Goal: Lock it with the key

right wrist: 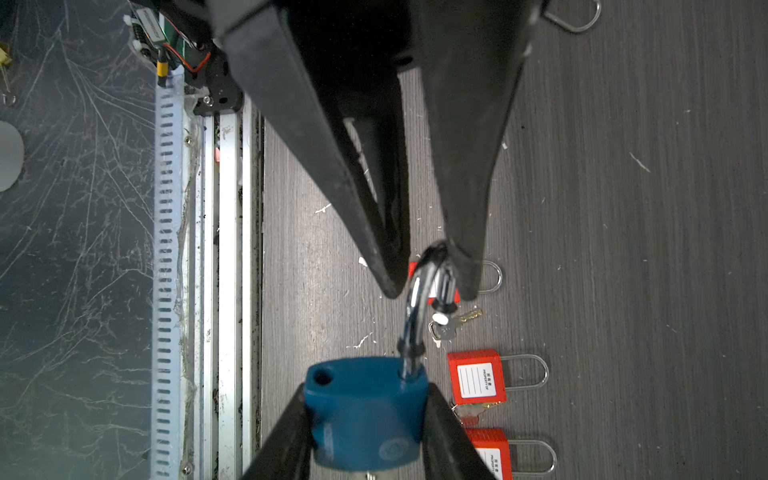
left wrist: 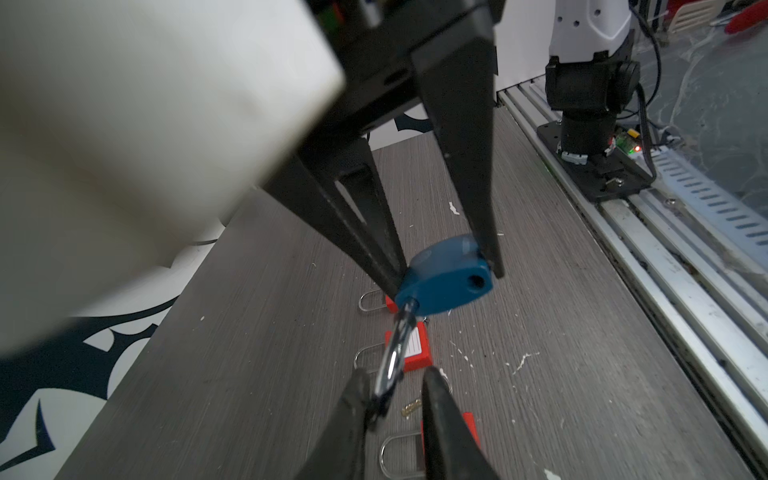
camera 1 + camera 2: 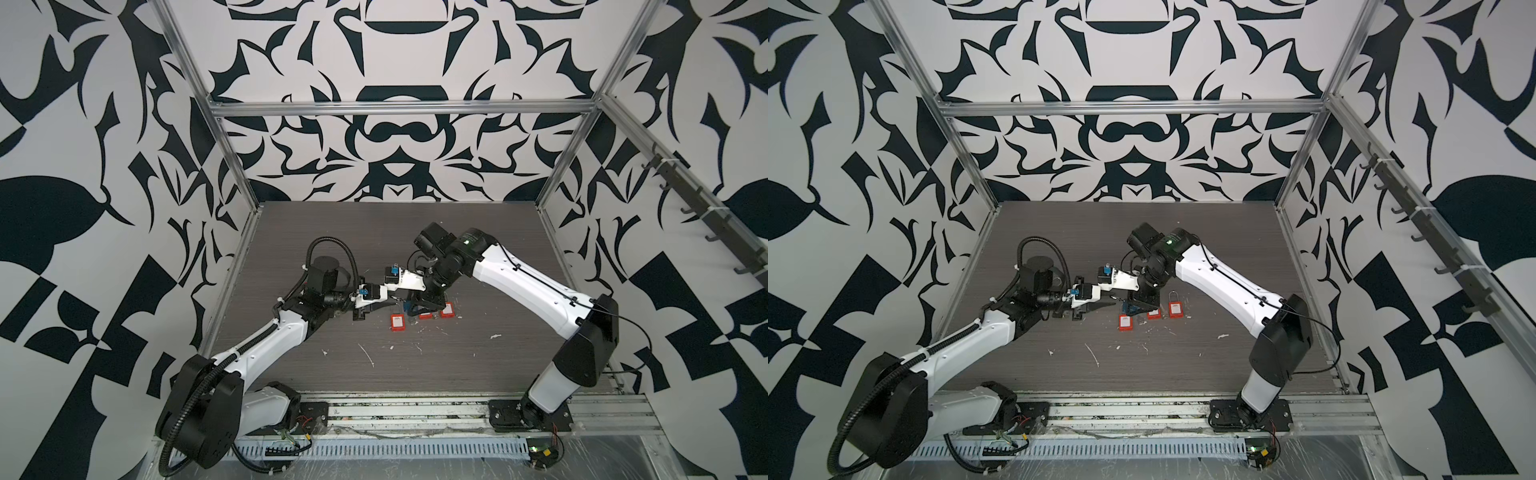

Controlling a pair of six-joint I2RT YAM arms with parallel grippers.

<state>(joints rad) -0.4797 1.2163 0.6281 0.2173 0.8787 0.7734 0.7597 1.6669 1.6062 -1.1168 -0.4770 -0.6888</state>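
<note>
Above the middle of the dark grey wood-grain tabletop (image 3: 457, 249), the two arms meet tip to tip on one lock.

Right gripper (image 2: 446, 279): jaws drawn partway in, one fingertip pressed to each side of the blue plastic padlock body (image 1: 365, 411). The body is carried clear of the surface.

Left gripper (image 1: 431, 293): jaws narrowed about the bow of the steel shackle (image 1: 413, 307), which sits between the fingertips.

The shackle stands open. One leg enters the blue body and the other hangs free. The socket hole (image 1: 322, 378) in the top of the body is unfilled.

Red plastic padlocks with white labels (image 1: 478, 376) lie flat in a row on the table, under and just beside the held lock. Three show in both top views, with their shackles seated.

A small key with a silver head and brass blade (image 1: 455, 322) lies flat among the red padlocks, apart from both grippers. From the right wrist view it lies just below the free shackle leg.

White flecks (image 3: 368, 355) are scattered over the near half of the tabletop.
</note>
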